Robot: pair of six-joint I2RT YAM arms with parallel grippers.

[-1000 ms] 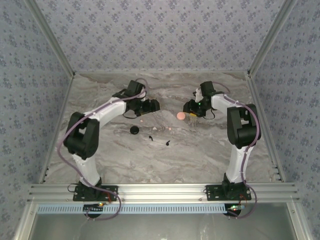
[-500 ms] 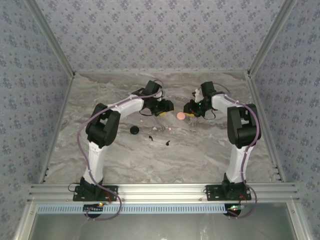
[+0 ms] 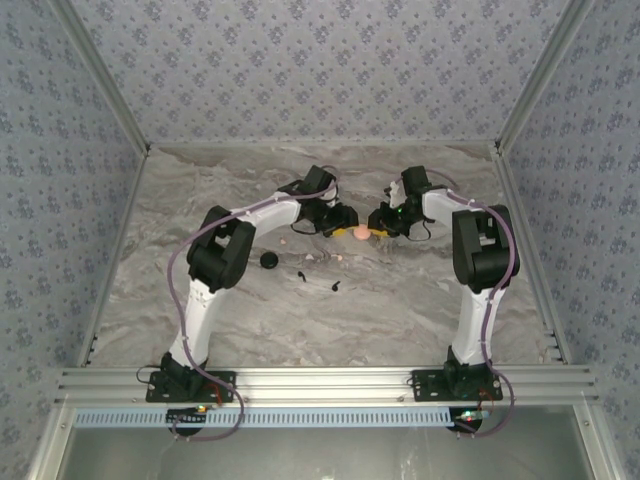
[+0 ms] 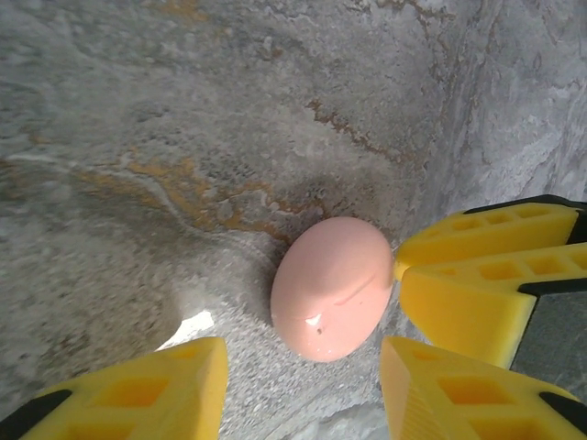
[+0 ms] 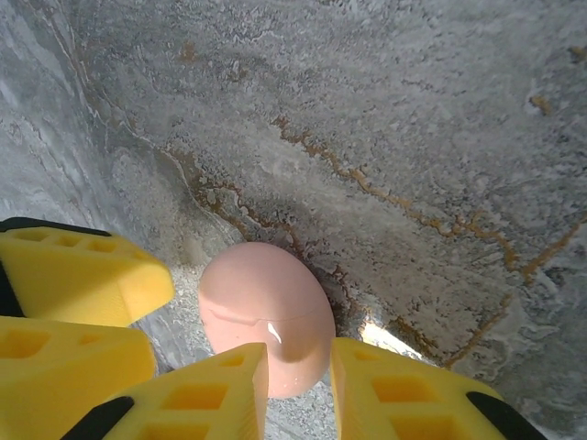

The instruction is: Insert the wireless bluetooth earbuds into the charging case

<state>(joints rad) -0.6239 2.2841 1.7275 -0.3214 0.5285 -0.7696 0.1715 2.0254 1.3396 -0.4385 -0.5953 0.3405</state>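
On the grey marble table, the left gripper gapes open at nine o'clock of the closed pale-pink egg-shaped charging case. The right gripper, at three o'clock, shows a slim gap; whether it pinches the case I cannot tell. Bracing the case seems in hand, and opening it calls for a firm hold, while the tiny black comma-shaped earbuds lie at seven o'clock.

My left hand is cut off by the bottom edge of its wrist view. My right hand covers the near end of the pink charging case. From above, the black earbuds are small, their comma shape visible.
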